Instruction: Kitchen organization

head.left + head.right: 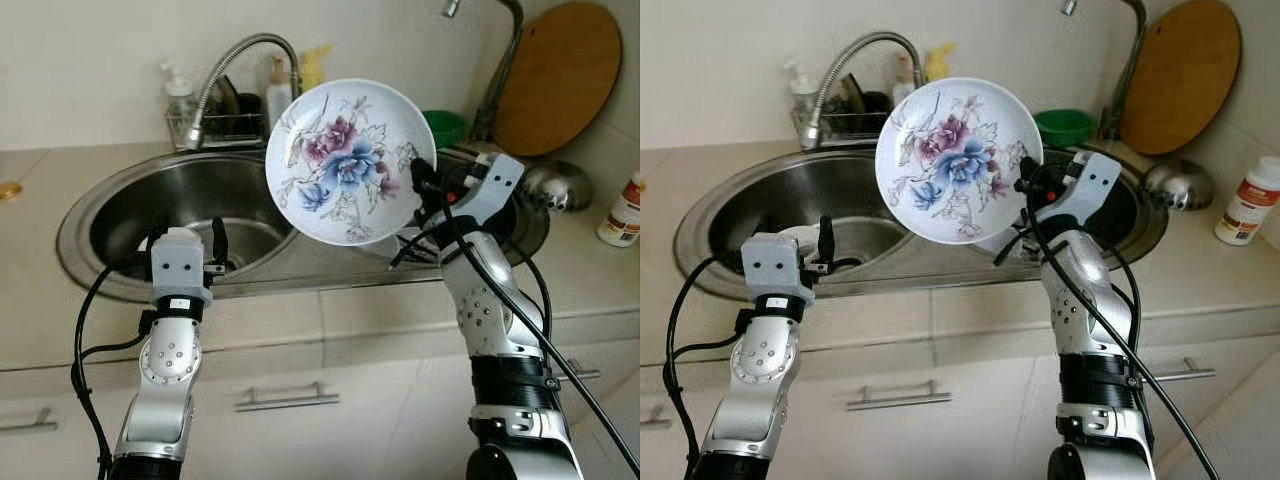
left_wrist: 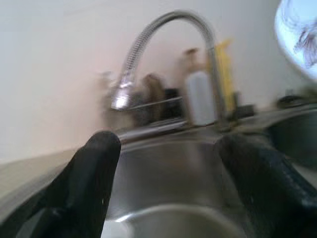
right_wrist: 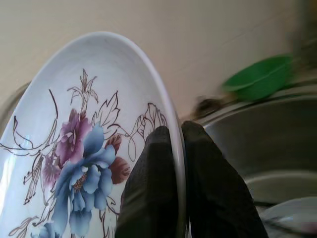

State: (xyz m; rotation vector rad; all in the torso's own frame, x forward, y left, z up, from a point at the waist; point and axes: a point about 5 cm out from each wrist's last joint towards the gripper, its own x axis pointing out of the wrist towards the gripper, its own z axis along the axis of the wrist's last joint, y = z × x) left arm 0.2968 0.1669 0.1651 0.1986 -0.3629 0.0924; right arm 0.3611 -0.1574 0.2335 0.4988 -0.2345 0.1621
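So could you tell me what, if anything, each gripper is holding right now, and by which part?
The right gripper pinches the floral plate by its rim, one finger on each face. The left gripper is open over the sink, holding nothing.

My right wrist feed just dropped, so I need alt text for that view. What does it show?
The right gripper pinches the rim of a white plate painted with blue and purple flowers, one black finger on each face, the plate held on edge. Behind it are a blurred green bowl, a steel sink and a pale wall.
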